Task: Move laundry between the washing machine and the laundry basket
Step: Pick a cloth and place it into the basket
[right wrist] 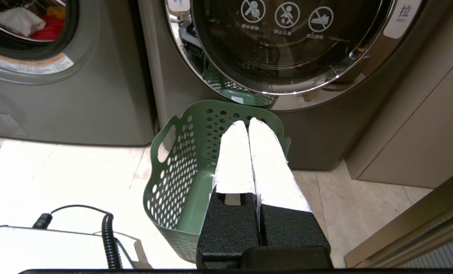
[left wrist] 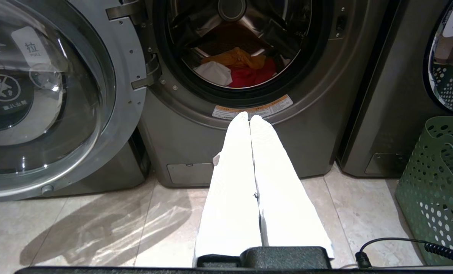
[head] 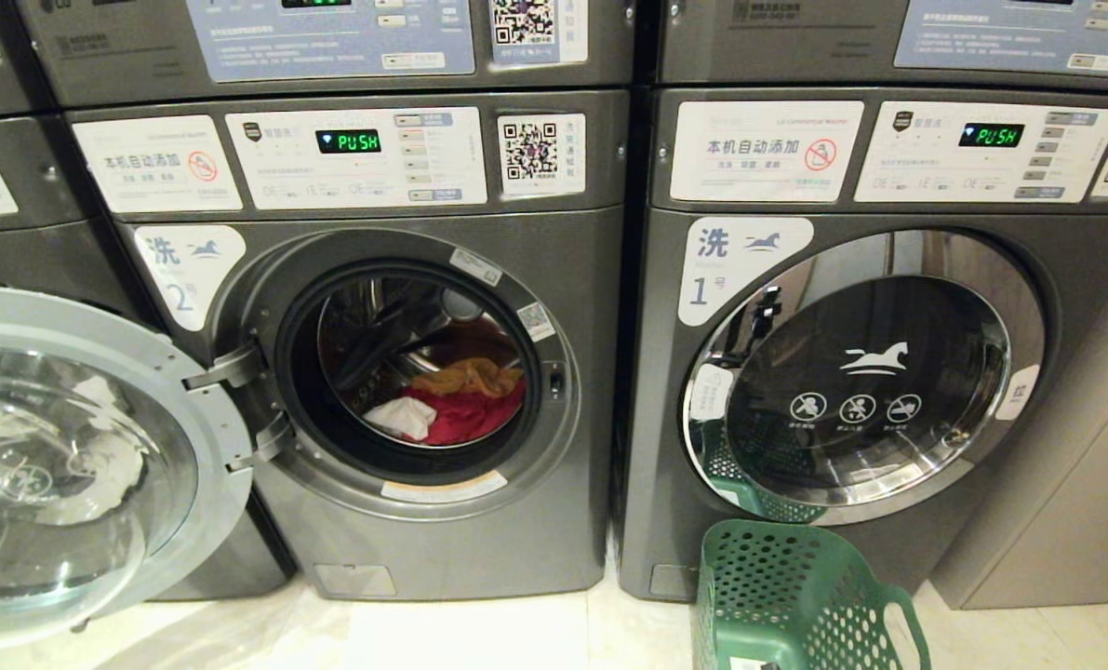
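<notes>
Inside, the laundry [head: 451, 400] is lying in the open washing machine [head: 405, 372]; the laundry basket [head: 786, 596] is standing on the floor; left claw [left wrist: 249, 116] and right claw [right wrist: 248, 122] are pressing together, empty.

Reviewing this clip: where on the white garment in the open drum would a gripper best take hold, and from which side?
Probably the raised fold of the white garment, reached straight in through the open door of the washing machine. It lies foremost at the drum's lip, left of the red garment and below the mustard one, with nothing covering it.
</notes>
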